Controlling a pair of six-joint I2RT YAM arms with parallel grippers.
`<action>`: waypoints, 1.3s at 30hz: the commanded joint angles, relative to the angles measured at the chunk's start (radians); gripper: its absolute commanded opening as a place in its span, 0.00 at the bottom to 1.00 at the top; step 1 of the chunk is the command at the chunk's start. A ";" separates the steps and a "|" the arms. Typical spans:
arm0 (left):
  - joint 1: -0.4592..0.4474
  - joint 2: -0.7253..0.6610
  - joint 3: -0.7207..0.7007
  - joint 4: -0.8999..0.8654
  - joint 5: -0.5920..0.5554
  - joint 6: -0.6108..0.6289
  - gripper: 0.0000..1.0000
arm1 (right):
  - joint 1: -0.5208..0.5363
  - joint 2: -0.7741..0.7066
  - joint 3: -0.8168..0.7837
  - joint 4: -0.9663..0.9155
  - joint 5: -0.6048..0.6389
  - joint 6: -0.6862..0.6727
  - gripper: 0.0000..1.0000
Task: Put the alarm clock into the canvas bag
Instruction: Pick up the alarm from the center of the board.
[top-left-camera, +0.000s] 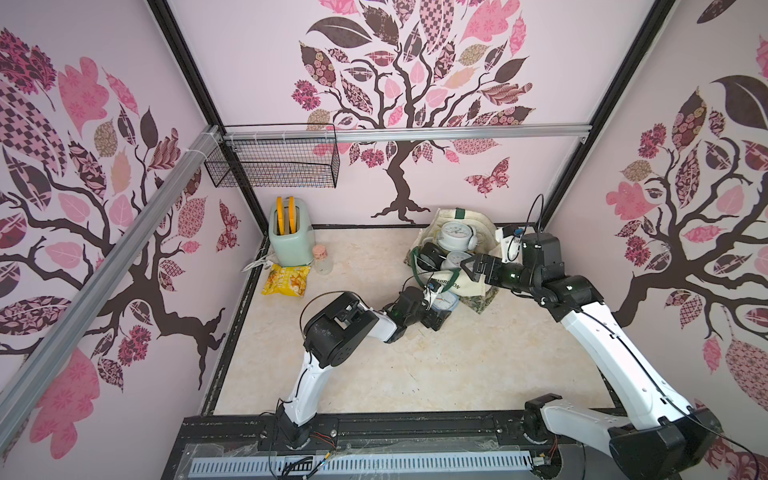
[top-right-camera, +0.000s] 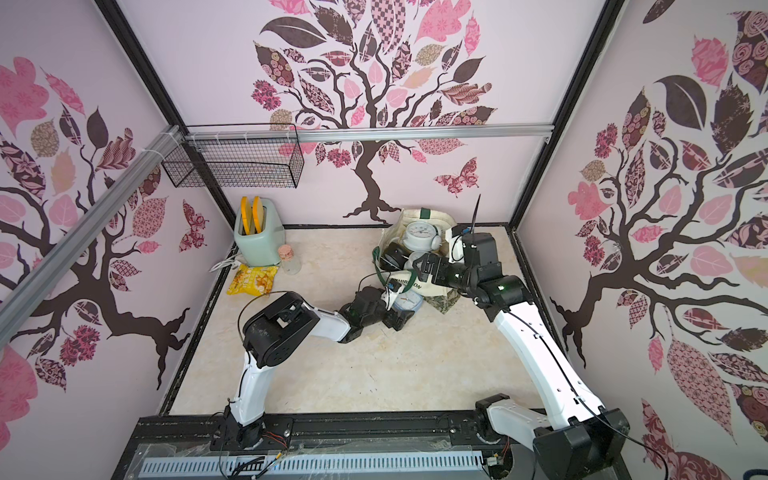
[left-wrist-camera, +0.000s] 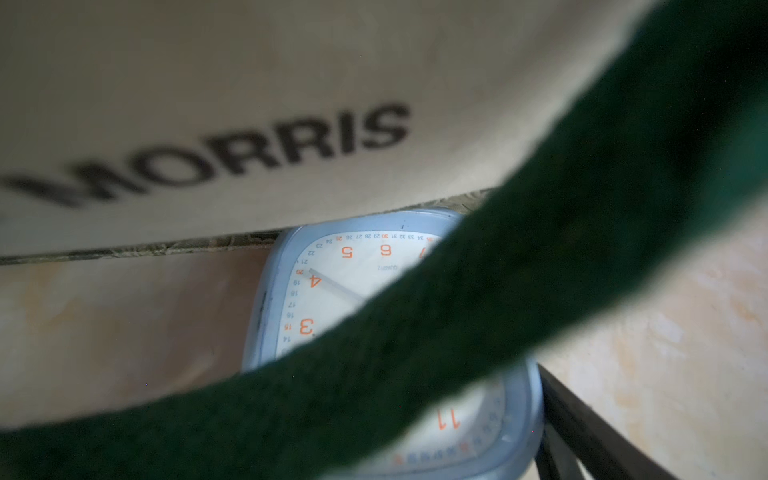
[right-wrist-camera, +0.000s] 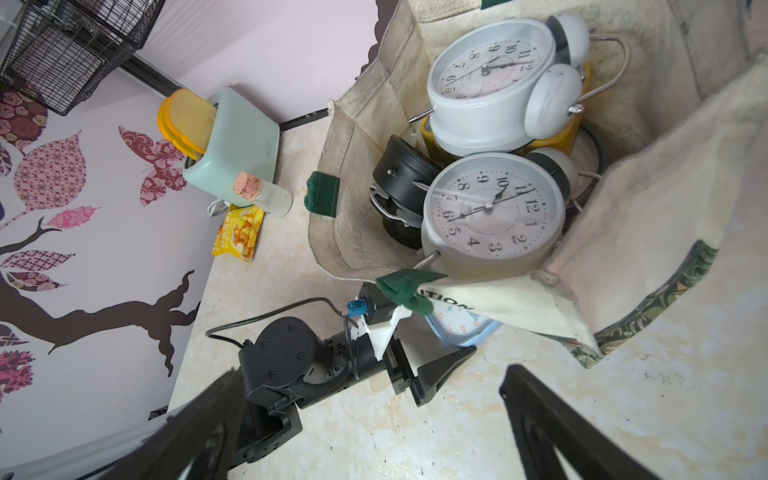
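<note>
The canvas bag (top-left-camera: 473, 289) stands right of the middle of the table (top-left-camera: 374, 365), close to the back wall, and its mouth is open to above. Inside it several clocks are piled: two white ones with bells (right-wrist-camera: 490, 79) (right-wrist-camera: 490, 212) and a black one (right-wrist-camera: 403, 170). The blue alarm clock (top-left-camera: 448, 301) is not in the bag. It lies face up on the table at the near side of the bag, and its far edge is tucked under the bag's front panel (the orange numbers 3 to 6 can be read in the left wrist view). A dark green strap (left-wrist-camera: 540, 249) of the bag hangs across the clock there and hides its middle. The left gripper (top-left-camera: 438, 320) is low beside this clock, with jaws spread wide and nothing held. One finger (left-wrist-camera: 582, 436) is just beside the clock's rim, and I cannot tell if it touches. The right gripper (top-left-camera: 468, 268) is above the near edge of the bag, also wide open and empty. At the far left stand a mint toaster (top-left-camera: 289, 245), a corked glass bottle (top-left-camera: 323, 262) and a yellow snack packet (top-left-camera: 286, 280), well apart from the bag.
</note>
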 joint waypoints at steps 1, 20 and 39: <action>-0.005 0.026 0.066 -0.004 0.008 0.016 0.98 | -0.005 -0.016 -0.006 0.007 -0.022 0.006 1.00; -0.070 -0.137 -0.122 0.093 -0.052 0.004 0.81 | -0.005 -0.024 -0.047 0.010 -0.005 0.022 1.00; -0.128 -1.097 -0.538 -0.341 -0.449 -0.201 0.80 | 0.199 0.073 0.047 -0.019 -0.062 -0.022 1.00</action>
